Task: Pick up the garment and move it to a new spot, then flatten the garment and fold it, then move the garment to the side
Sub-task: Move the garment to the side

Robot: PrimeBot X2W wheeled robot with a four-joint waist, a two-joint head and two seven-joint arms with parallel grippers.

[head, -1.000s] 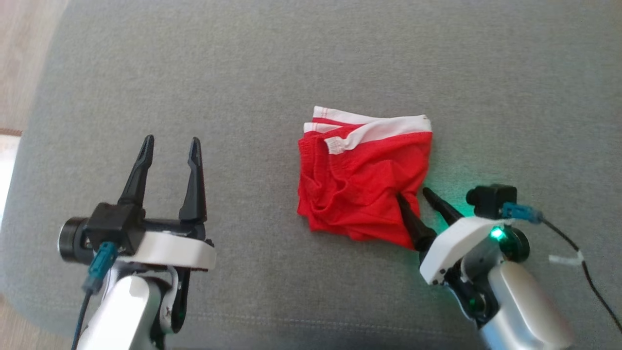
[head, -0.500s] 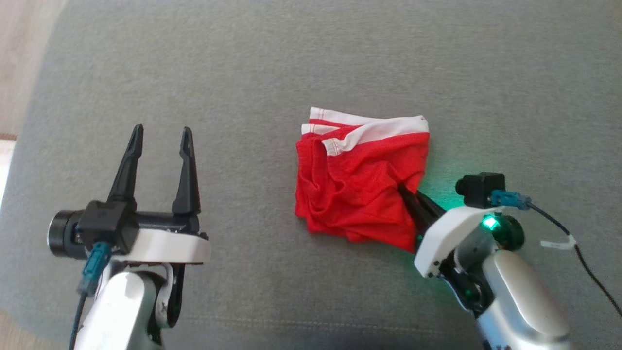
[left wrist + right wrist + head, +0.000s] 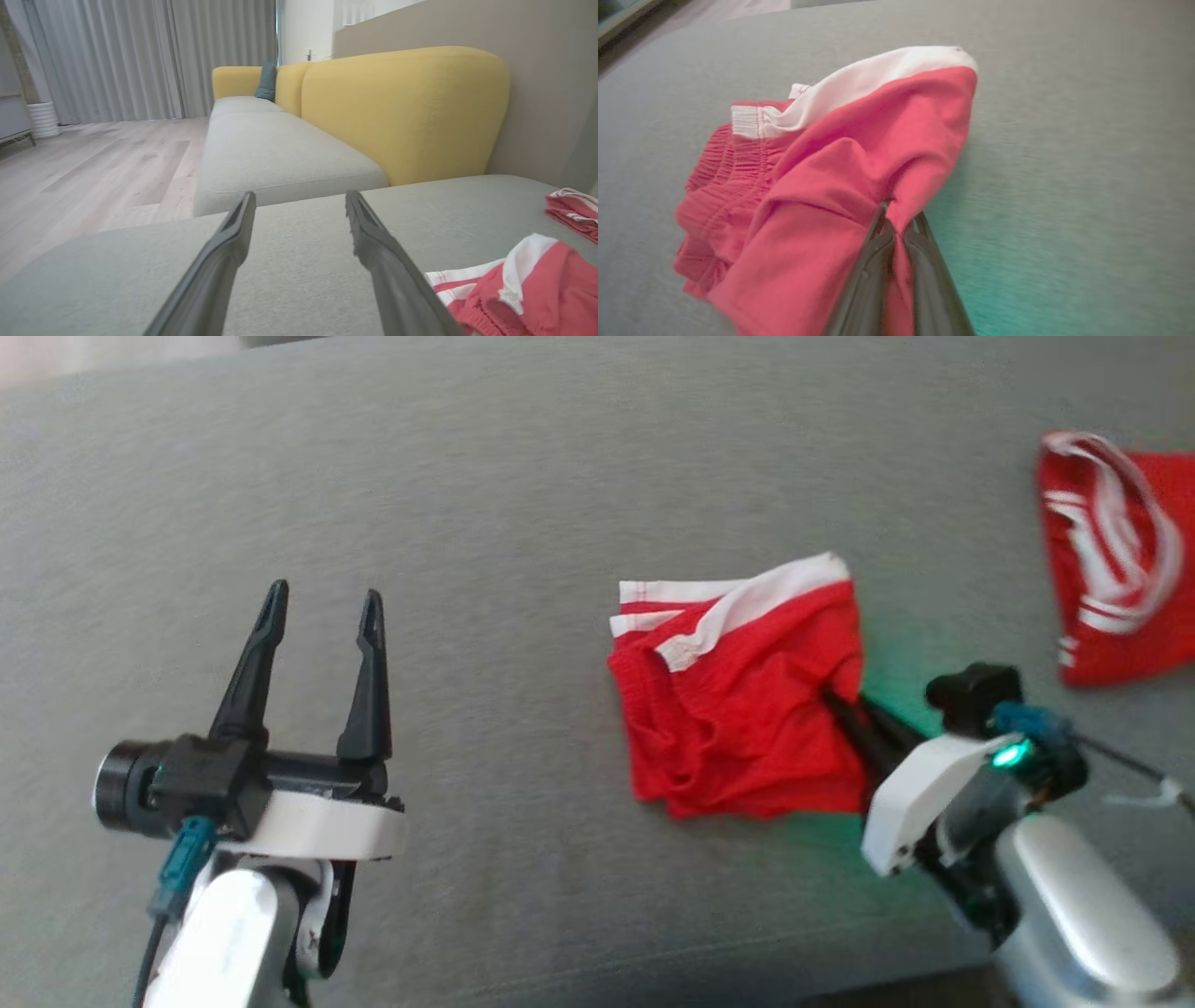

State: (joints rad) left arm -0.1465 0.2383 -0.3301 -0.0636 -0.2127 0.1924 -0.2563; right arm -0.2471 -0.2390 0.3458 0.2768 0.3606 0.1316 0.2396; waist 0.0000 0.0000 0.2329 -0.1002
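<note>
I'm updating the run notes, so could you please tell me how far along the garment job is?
Done, apparently: the red cloth shorts with a white side stripe lie folded on the grey fabric cushion. In hand: the right end effector is shut on their right-hand edge. Remaining: moving them aside, perhaps beside the other red-and-white garment. The left end effector hovers open, empty.

Cushion (image 3: 467, 476) lies bare left of and beyond the red garment (image 3: 747, 709). A second red garment (image 3: 1125, 569) lies well to its right, with an open strip between them.
</note>
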